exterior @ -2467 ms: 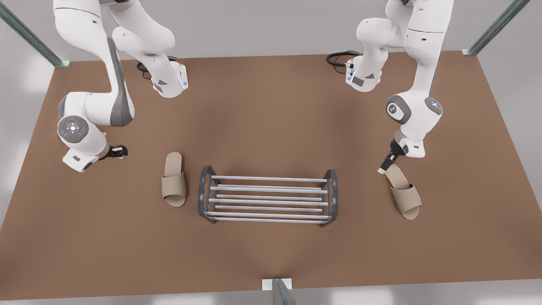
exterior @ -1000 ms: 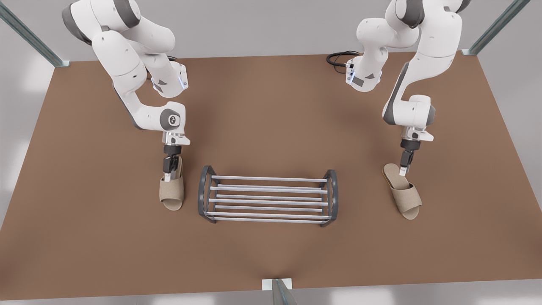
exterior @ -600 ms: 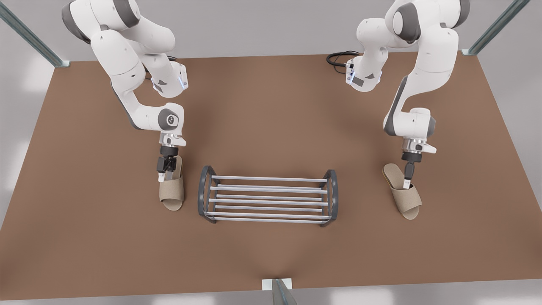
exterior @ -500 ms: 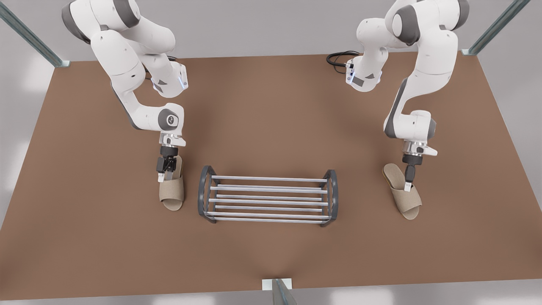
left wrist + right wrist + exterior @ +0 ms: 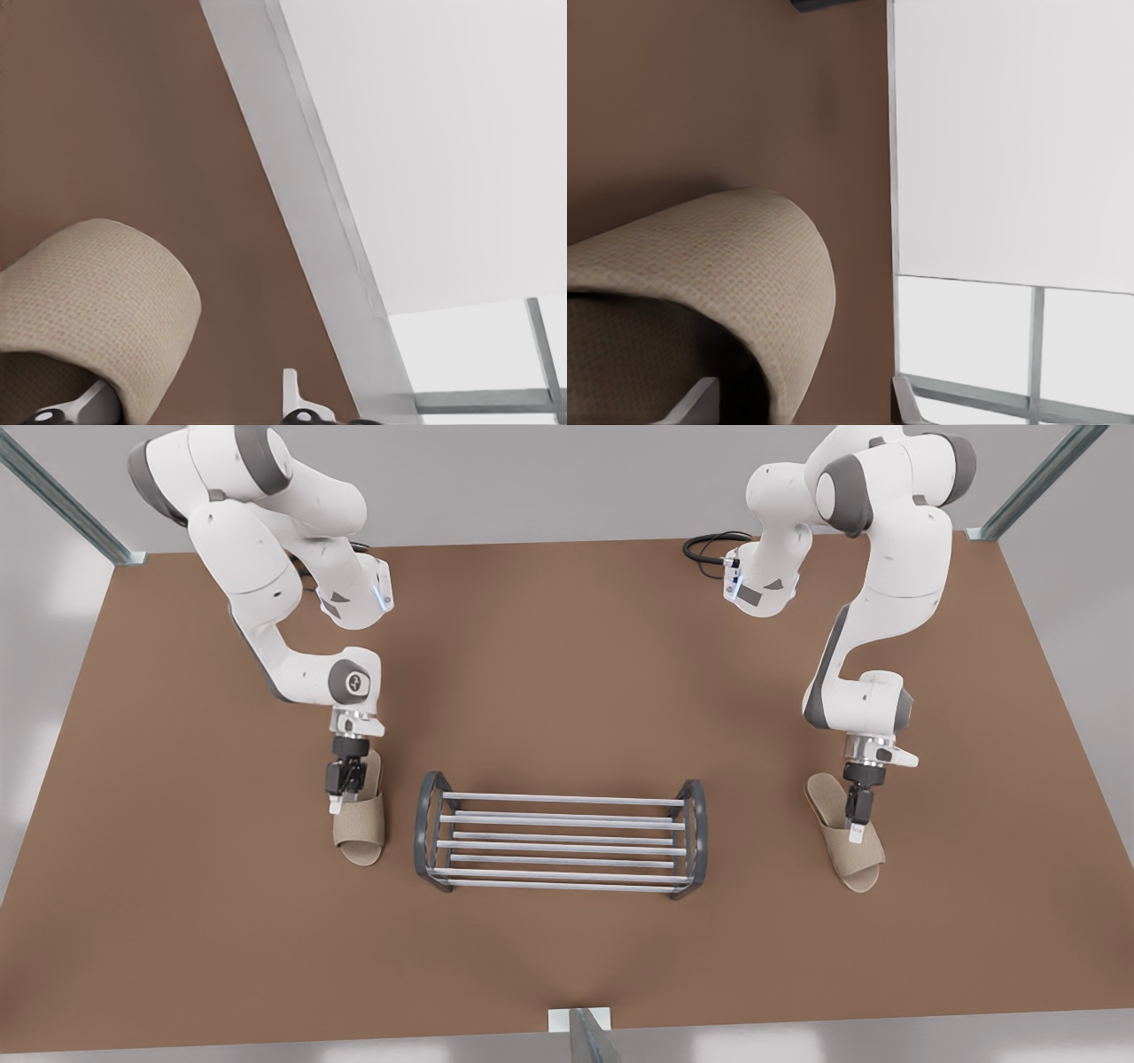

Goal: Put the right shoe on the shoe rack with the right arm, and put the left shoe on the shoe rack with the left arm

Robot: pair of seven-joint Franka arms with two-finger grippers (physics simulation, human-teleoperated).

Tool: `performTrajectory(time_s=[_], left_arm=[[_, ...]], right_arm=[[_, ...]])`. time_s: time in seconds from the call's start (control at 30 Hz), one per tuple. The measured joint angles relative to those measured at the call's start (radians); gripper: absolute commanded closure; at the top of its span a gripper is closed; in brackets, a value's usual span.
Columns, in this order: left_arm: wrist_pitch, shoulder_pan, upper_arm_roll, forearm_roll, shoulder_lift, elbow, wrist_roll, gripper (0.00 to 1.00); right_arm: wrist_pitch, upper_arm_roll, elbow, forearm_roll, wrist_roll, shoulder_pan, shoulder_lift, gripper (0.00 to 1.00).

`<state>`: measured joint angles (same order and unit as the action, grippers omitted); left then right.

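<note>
The left shoe, a beige open-toe slipper, lies just to the front view's left of the shoe rack. My left gripper is down at its outer side and open. One finger sits under the strap and the other outside it. The right shoe lies to the front view's right of the rack. My right gripper is open over its strap, with one finger inside and one finger outside.
The brown table has bare room behind and in front of the rack. Both arm bases stand at the far edge, with a black cable by each. Metal posts rise at the far corners, and a bracket sits mid near edge.
Both grippers have come down and forward along their slippers onto the straps. The right shoe has turned slightly, its toe now nearer the table's near edge.
</note>
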<state>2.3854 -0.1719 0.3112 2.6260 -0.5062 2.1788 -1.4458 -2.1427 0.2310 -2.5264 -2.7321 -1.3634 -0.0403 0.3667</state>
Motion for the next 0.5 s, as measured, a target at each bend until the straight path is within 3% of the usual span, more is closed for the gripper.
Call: performTrajectory(time_s=[0.03, 0.23, 0.5], left_arm=[[0.001, 0.0, 0.0, 0.0, -0.001, 0.0, 0.005, 0.33], [0.001, 0.0, 0.0, -0.001, -0.018, -0.008, 0.028, 0.33], [-0.001, 0.0, 0.0, -0.001, -0.048, -0.027, 0.05, 0.33]], right_arm=[[0.0, -0.001, 0.001, -0.006, -0.002, 0.0, 0.0, 0.28], [0.0, -0.002, 0.01, -0.031, -0.01, 0.0, 0.004, 0.46], [0.0, -0.004, 0.013, -0.042, -0.016, 0.0, 0.012, 0.58]])
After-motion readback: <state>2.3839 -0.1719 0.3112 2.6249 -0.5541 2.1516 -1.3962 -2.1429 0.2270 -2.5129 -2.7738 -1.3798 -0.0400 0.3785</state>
